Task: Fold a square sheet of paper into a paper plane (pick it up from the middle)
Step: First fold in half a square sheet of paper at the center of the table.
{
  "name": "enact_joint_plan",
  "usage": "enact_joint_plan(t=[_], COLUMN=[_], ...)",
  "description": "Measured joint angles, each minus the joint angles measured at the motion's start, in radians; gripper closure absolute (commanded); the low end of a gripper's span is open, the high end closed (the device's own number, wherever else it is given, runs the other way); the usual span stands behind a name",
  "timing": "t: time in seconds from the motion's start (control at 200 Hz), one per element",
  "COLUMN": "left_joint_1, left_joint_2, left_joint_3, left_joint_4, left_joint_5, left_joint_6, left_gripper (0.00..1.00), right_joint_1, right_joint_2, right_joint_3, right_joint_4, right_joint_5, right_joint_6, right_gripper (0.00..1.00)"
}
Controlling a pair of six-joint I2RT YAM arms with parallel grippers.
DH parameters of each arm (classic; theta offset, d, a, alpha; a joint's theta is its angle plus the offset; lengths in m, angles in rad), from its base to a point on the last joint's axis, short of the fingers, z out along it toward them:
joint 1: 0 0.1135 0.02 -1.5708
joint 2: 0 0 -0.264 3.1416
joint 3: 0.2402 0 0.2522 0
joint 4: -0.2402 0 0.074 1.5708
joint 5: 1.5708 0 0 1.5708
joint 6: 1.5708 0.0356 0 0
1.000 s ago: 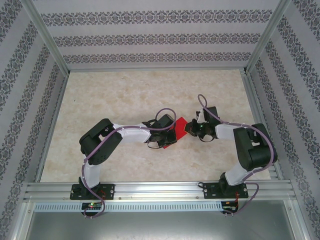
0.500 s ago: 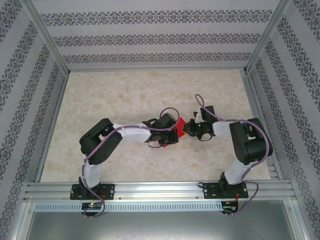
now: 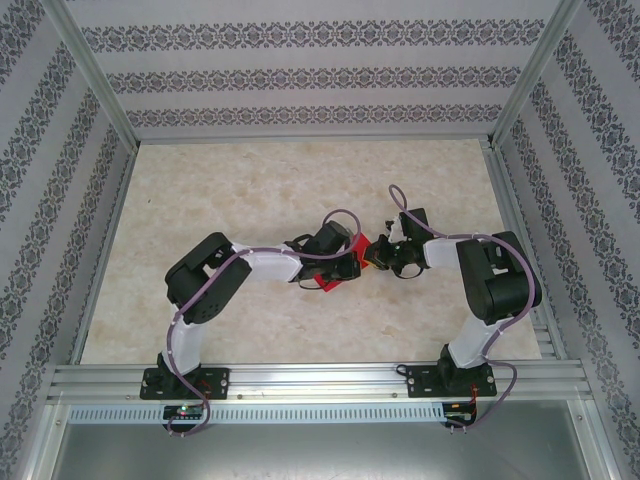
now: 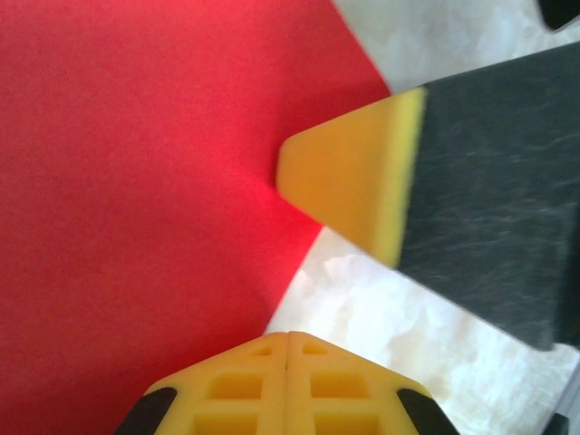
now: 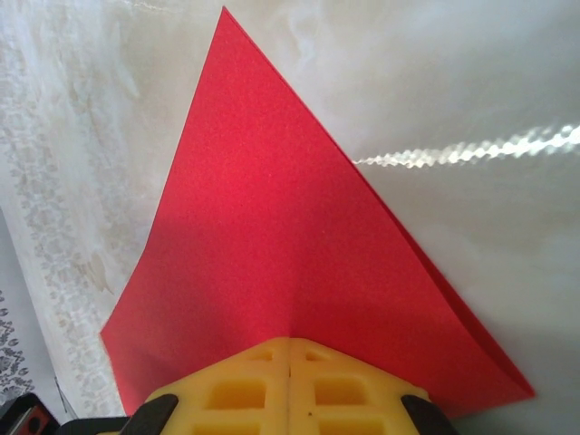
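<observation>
Red square sheet of paper (image 5: 299, 272), apparently pinched.

Both arms reach inward over the marble-patterned table (image 3: 250, 180), the left gripper (image 3: 338, 262) and right gripper (image 3: 385, 252) meeting mid-table. The red square sheet of paper (image 3: 352, 245) shows between them, largely covered.

Square sheet of paper (image 3: 352, 248): bright red, plain, unmarked; lying mid-table and showing as small red patches from above. From the right wrist it is presenting a doubled pointed flap (image 5: 290, 245), layered along one edge.
</observation>
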Motion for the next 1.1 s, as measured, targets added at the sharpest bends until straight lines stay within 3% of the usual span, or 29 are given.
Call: enact_joint_plan(t=[1.099], left_joint_1=[0.026], left_joint_2=[-0.147], left_joint_3=[-0.332], left_joint_4=[0.258], left_joint_5=[0.040], left_joint_6=[0.033], left_gripper=[1.00], right_joint_1=[0.000], right_joint_2=[0.042], right_joint_3=[0.070], right_joint_4=[-0.084], right_joint_5=[-0.011], right_joint_6=[-0.008], right_gripper=[1.00])
